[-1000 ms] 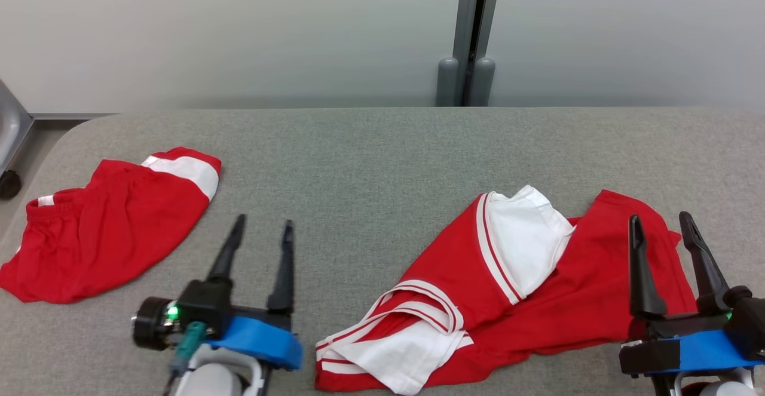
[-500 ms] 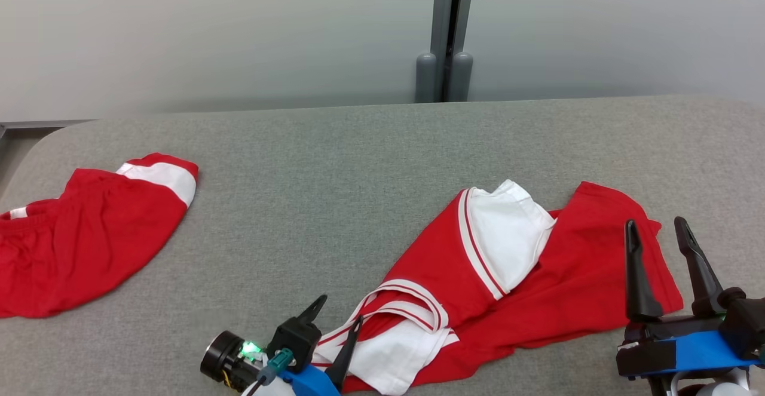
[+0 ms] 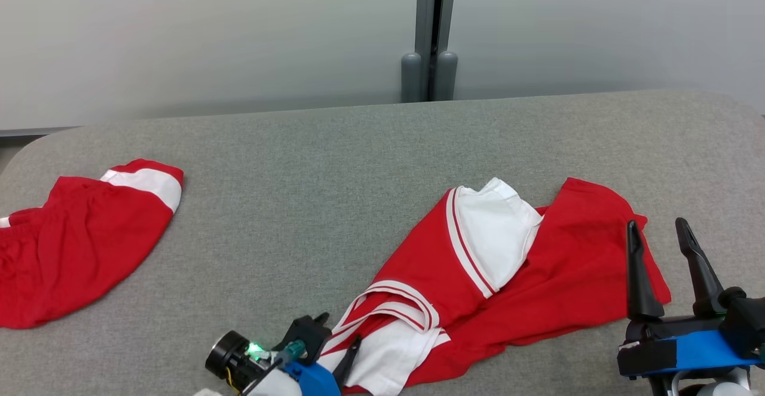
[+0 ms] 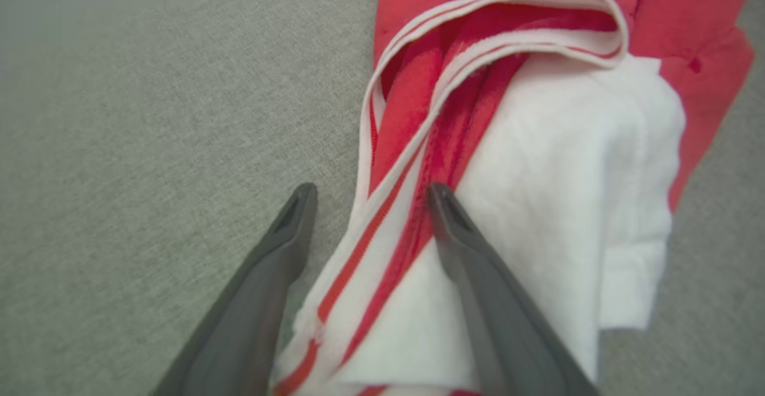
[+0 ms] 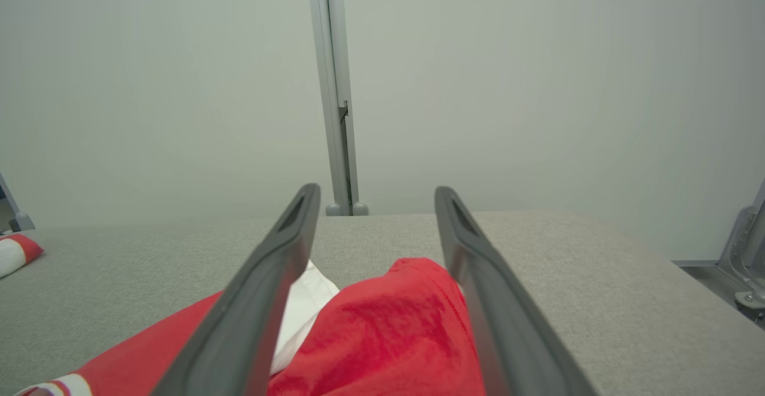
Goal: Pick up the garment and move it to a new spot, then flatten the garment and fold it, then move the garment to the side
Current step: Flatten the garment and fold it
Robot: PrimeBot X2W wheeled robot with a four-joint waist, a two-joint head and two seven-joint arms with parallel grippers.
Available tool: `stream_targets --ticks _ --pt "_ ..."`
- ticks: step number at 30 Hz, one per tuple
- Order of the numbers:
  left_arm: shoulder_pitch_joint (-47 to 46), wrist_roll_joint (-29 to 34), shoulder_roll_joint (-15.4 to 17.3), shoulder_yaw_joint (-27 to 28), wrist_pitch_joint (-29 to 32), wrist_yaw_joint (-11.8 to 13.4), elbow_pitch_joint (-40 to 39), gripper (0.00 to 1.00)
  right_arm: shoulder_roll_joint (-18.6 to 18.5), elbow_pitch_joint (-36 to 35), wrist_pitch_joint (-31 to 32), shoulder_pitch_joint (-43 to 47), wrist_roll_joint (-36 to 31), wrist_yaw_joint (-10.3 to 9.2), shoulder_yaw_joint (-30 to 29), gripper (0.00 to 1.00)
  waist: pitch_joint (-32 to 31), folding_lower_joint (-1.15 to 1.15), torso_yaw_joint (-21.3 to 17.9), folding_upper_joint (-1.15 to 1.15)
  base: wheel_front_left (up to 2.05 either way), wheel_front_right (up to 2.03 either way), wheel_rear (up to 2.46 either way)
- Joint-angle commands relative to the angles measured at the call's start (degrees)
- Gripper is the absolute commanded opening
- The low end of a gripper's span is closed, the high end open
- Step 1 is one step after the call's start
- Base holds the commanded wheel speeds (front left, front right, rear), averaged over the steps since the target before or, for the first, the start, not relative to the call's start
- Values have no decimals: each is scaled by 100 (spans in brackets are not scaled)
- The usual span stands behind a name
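We see left jaws wide astride the crumpled red-and-white garment's (image 3: 538,288) striped hem, gripping nothing; right jaws gape empty.

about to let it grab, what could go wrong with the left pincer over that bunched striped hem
The open left pincer straddles stacked folds of the garment: closing may catch one layer or the whole bunch, lifting it tangled. The open right pincer hangs above the garment's right edge, gripping nothing; a one-sided lift could drag the cloth across the table.
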Motion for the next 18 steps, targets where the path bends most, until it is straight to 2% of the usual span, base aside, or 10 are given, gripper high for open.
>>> stream_targets --ticks 1,7,8,10,11,18 --pt "-212 -96 24 -86 31 2 81 100 1 3 -19 -32 12 1 -17 100 1 0 -4 0 0 0 0" --pt "-492 -434 -60 -594 336 2 366 100 0 93 -19 -60 -2 1 52 100 -13 0 -43 0 0 0 0" --pt "-529 -506 -65 -694 376 2 400 92 0 104 -19 -67 -7 1 62 100 -13 0 -53 0 0 0 0" --pt "-598 -655 -55 -853 402 2 444 16 0 113 -19 -89 -10 1 65 100 -10 0 -71 0 0 0 0" --pt "-644 -730 -45 -915 335 2 441 0 0 113 -20 -94 -14 1 62 100 -11 0 -77 0 0 0 0" --pt "-996 -1210 -35 -1010 -170 1 409 0 0 96 -19 -54 -8 1 -21 100 -69 0 28 0 0 0 0"
